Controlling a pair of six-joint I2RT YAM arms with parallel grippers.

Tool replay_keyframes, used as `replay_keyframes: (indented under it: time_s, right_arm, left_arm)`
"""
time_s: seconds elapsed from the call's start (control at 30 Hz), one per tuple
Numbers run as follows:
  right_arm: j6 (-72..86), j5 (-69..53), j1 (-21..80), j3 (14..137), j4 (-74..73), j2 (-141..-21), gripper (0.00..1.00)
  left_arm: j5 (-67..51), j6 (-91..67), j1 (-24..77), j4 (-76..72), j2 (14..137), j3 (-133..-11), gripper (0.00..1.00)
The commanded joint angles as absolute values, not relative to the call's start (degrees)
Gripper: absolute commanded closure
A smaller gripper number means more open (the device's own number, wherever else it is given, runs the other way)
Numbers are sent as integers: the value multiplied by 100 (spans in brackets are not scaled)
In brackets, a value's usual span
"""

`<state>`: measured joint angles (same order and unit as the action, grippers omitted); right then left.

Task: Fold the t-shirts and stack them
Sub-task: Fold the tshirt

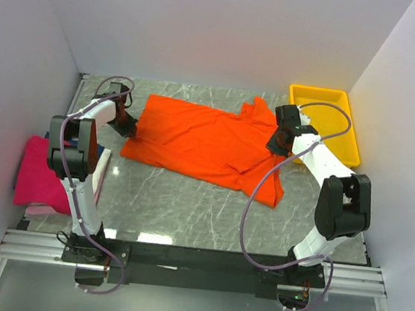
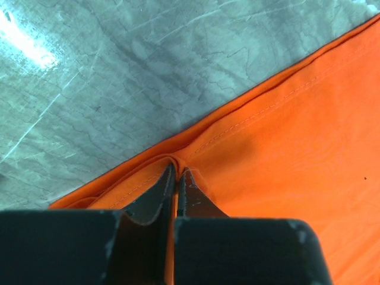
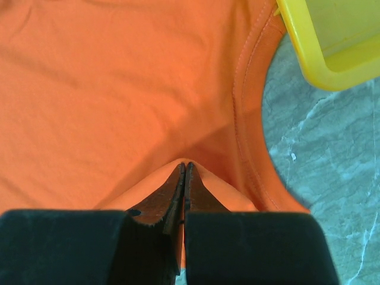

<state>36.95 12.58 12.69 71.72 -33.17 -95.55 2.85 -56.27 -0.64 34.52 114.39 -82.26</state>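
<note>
Across the marble table (image 1: 186, 213), seen from above, the orange t-shirt (image 1: 195, 135) is lying spread out, with folded magenta-pink shirts (image 1: 37, 173) sitting at the left edge and the yellow tray (image 1: 318, 90) far right. Under the left wrist camera, the left gripper (image 2: 178, 172) is pinching the shirt's hem, jaws closed on cloth. Under the right wrist camera, the right gripper (image 3: 184, 166) is clamping a fold near the collar.

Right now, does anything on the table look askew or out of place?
The orange shirt lies slanted across the table, its right end rumpled. The left tool and right tool each pinch its cloth. Nothing looks spilled or damaged.
</note>
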Motion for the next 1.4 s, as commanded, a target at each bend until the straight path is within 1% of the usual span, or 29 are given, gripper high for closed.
replay_keyframes:
  time_s: [0.0, 0.23, 0.53, 0.97, 1.23, 1.3, 1.37]
  right_arm:
    - [3639, 1406, 1213, 7374, -3226, -9484, 100]
    - [3700, 1468, 1222, 7014, -3076, -8940, 100]
    - [3691, 1556, 1213, 6873, -3076, -8666, 100]
    - [3656, 1538, 1213, 6943, -3041, -9035, 100]
    - [3639, 1459, 1152, 7215, -3015, -9641, 100]
    - [3630, 1424, 1143, 7295, -2971, -9825, 100]
    - [3577, 1371, 1099, 7426, -2971, -9966, 100]
  left_arm:
    - [237, -5572, -53, 3375, 11250, -8315, 99]
    - [307, -5599, -53, 3357, 11057, -8218, 99]
    - [395, -5651, -53, 3375, 10943, -8095, 99]
    - [404, -5651, -97, 3261, 10854, -7989, 99]
    - [150, -5528, -105, 3041, 11056, -8024, 99]
    - [141, -5528, -105, 3032, 11083, -8042, 98]
    - [53, -5511, -105, 2954, 11083, -8007, 92]
